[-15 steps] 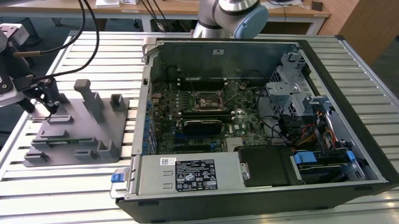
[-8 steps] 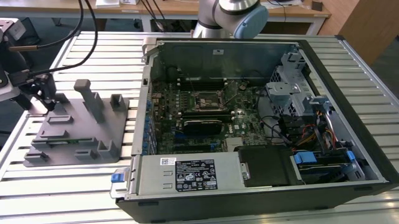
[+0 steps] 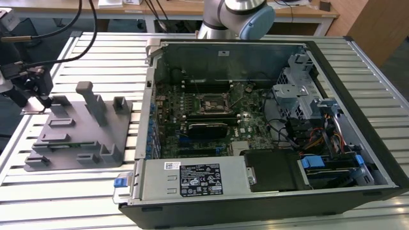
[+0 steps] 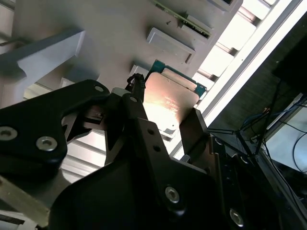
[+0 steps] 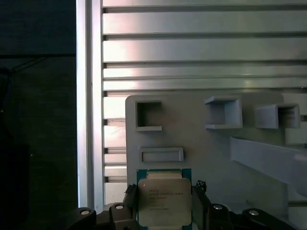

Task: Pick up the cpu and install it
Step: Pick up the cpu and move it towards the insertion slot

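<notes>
1. Hand [image 3: 33, 95]: I see it at the exterior view's left, over the far left corner of the grey tray [image 3: 76, 139]. In both wrist views its two black fingers [image 5: 130, 196] press against opposite edges of the cpu [image 5: 164, 201], so I record it as clenched on the cpu.
2. Cpu: pale metal top facing up, green board rim showing on the free edges. It sits level between the fingers at the tray's corner. It has left the tray surface.
3. Edges: in the first wrist view the tray's border lies near the bright edge rail [image 5: 88, 96] of the slatted desk [image 5: 201, 48], with darkness beyond the rail. Small square pockets [image 5: 148, 115] lie just beyond the cpu.
4. Open room: tall upright posts [image 3: 89, 100] stand on the tray, to the exterior view's right of the hand. The open computer case [image 3: 367, 120] is well apart, beyond the tray. Its socket [image 3: 211, 103] sits mid-board, and the case is walled on all sides.
</notes>
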Controlling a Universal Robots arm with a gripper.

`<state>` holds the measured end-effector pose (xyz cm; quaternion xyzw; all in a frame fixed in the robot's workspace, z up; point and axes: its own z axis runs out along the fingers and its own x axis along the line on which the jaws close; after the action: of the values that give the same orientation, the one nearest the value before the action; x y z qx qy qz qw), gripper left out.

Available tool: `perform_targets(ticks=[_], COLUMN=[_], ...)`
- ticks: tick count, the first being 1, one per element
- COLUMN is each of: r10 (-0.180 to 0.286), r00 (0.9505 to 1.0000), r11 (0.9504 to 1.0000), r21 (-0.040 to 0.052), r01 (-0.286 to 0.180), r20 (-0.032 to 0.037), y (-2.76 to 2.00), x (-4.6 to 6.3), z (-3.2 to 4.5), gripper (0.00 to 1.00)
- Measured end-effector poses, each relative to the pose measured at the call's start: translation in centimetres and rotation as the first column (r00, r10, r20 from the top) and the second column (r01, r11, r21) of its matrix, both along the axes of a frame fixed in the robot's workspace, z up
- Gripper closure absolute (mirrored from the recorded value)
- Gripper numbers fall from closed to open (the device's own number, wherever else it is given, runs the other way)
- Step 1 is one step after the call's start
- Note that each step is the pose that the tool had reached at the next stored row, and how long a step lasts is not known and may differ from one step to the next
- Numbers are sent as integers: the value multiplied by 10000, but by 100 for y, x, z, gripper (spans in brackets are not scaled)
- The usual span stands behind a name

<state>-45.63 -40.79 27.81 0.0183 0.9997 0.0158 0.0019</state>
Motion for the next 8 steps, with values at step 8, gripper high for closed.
perform_targets(ticks=[8], r10=[1], r00=[10000], r11=[10000], r21=[-1], r01=[-1], r20=[-1], y=[18], x=[0], z=[252], gripper=[46])
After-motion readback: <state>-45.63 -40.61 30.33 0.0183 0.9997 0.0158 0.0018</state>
